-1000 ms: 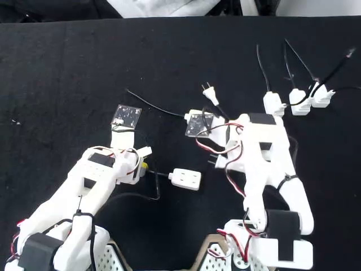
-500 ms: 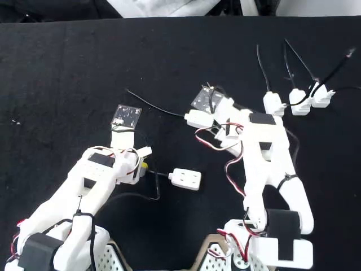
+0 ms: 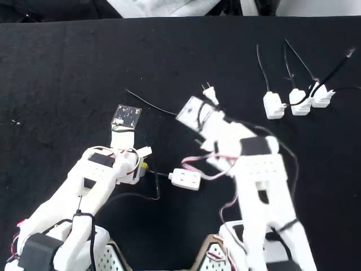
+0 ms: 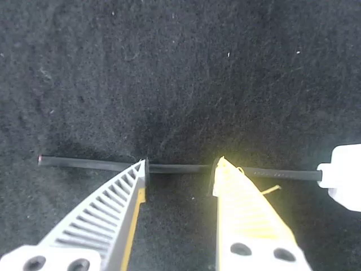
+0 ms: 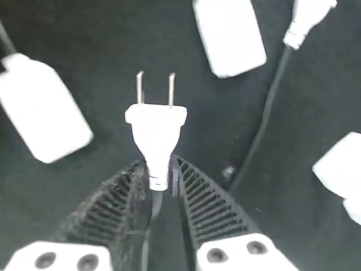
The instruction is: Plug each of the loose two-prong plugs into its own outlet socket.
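While right gripper point(image 5: 161, 169) pinches two-prong plug point(image 5: 155, 127), left gripper point(image 4: 179, 166) spread, tips at black cable point(image 4: 90, 164), left of outlet socket point(image 3: 186, 178).

The table point(image 3: 56, 68) was covered in plain black cloth. The left arm point(image 3: 90, 180) and the right arm point(image 3: 262, 180) were both white, and red wires point(image 3: 197, 160) ran along the right one. The left gripper point(image 4: 179, 167) had a pale grey ribbed finger point(image 4: 107, 214) edged in yellow and a second, yellow finger point(image 4: 248, 214). The cord point(image 4: 84, 164) was black. The right gripper point(image 5: 161, 169) had black ribbed fingers point(image 5: 208, 203). The plug point(image 5: 155, 127) was white with silver prongs. The sockets point(image 3: 273, 105) were white, on black leads.
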Action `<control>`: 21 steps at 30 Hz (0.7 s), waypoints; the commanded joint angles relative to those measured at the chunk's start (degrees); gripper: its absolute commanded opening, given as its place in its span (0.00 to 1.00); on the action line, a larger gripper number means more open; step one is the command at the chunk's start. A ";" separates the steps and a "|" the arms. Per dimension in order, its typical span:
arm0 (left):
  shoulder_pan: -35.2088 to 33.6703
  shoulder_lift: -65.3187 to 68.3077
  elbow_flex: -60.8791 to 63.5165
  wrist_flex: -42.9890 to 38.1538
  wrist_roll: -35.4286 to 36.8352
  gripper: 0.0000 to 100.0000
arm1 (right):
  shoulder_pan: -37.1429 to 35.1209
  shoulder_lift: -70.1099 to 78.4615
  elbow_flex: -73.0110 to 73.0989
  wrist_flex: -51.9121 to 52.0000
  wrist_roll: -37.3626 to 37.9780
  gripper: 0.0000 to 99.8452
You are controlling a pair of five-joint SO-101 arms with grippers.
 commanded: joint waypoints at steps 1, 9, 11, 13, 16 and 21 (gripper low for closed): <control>-0.48 -1.49 -1.27 0.35 0.62 0.20 | -4.40 -6.29 1.01 -2.55 -7.38 0.01; -0.48 -1.49 -14.81 16.53 0.62 0.20 | -6.51 -19.03 14.99 -14.68 -19.08 0.01; -0.48 -1.49 -18.33 18.64 0.62 0.20 | -6.33 -23.16 18.68 -16.26 -20.66 0.01; -0.48 -1.41 -21.14 19.16 0.62 0.20 | -5.89 -27.74 21.85 -16.70 -22.07 0.01; -0.04 -1.41 -24.31 18.99 0.62 0.20 | -5.80 -35.38 25.89 -16.70 -25.05 0.01; 0.84 -1.58 -27.82 18.99 0.88 0.18 | -5.71 -48.75 31.43 -15.74 -26.81 0.01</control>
